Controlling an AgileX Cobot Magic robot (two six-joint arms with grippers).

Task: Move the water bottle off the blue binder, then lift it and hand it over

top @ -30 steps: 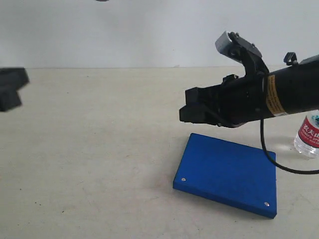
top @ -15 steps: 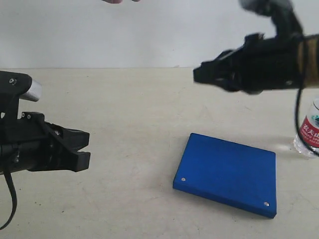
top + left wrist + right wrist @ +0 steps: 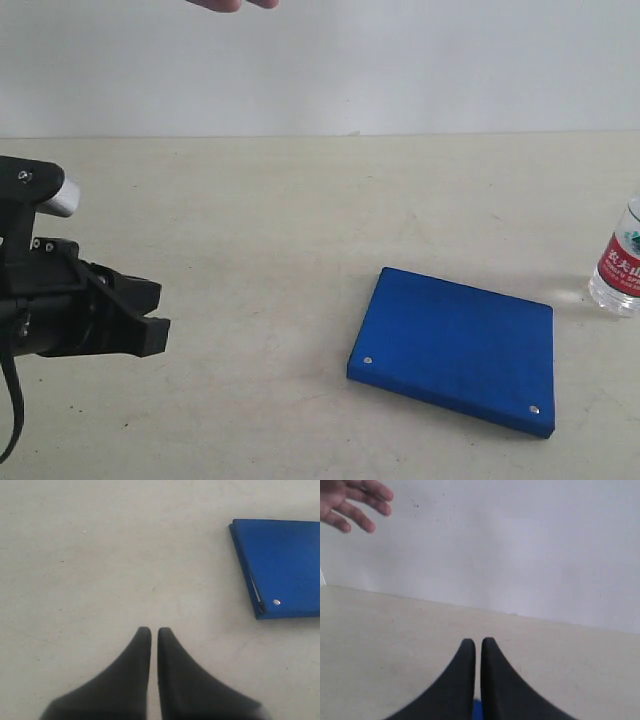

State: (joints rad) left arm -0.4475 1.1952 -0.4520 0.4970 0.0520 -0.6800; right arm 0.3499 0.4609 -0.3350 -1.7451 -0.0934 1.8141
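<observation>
The water bottle (image 3: 619, 262), clear with a red-and-white label, stands on the table at the far right edge of the exterior view, off the blue binder (image 3: 455, 347). The binder lies flat right of centre, silver rivets at its near corners; one side of the binder (image 3: 280, 565) also shows in the left wrist view. My left gripper (image 3: 150, 315) hovers low at the left, well short of the binder, and in its wrist view the left gripper (image 3: 154, 630) is shut and empty. The right gripper (image 3: 478, 641) is shut with nothing held, raised and facing the back wall, and it is out of the exterior view.
A person's hand (image 3: 232, 4) hangs at the top edge of the exterior view, and the hand (image 3: 351, 504) also shows against the white wall in the right wrist view. The beige table (image 3: 260, 220) runs back to that wall.
The right arm rose from above the binder and left the exterior view. The left arm came in from the left edge, then drew back slightly. The bottle and binder stayed put.
</observation>
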